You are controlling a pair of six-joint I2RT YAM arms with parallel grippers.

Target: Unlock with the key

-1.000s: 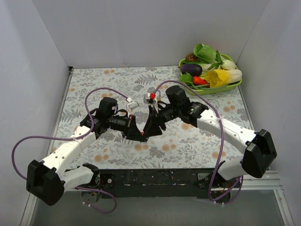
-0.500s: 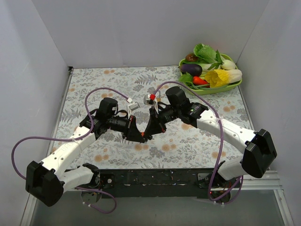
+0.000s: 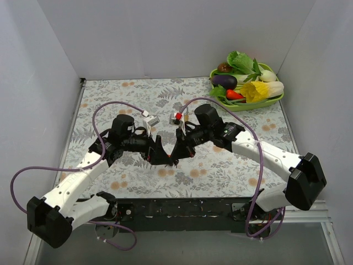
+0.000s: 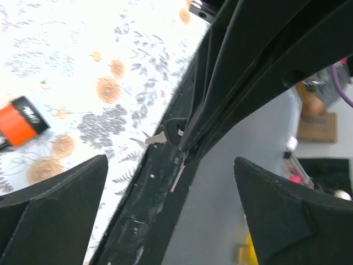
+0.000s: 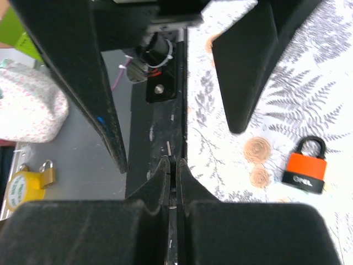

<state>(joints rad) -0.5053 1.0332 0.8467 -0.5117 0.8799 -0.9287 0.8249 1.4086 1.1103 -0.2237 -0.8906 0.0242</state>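
A small key (image 4: 161, 136) with a black head and silver blade is pinched edge-on between the fingers of my right gripper (image 5: 172, 163), which is shut on it. My left gripper (image 4: 171, 160) stands wide open right beside it, its fingers (image 5: 248, 66) spread on either side of the key without touching it. The two grippers meet tip to tip above the middle of the flowered table (image 3: 165, 159). An orange and black padlock (image 5: 305, 165) lies flat on the cloth close below them. It also shows in the left wrist view (image 4: 19, 122).
A green tray (image 3: 276, 102) of vegetables sits at the back right corner. White walls close in the table on three sides. The black front edge (image 5: 157, 127) of the table runs under the grippers. Purple cables loop over both arms.
My right gripper has shut on the key. My left gripper, shut before, has opened wide and let go of it. The left arm has shifted slightly.
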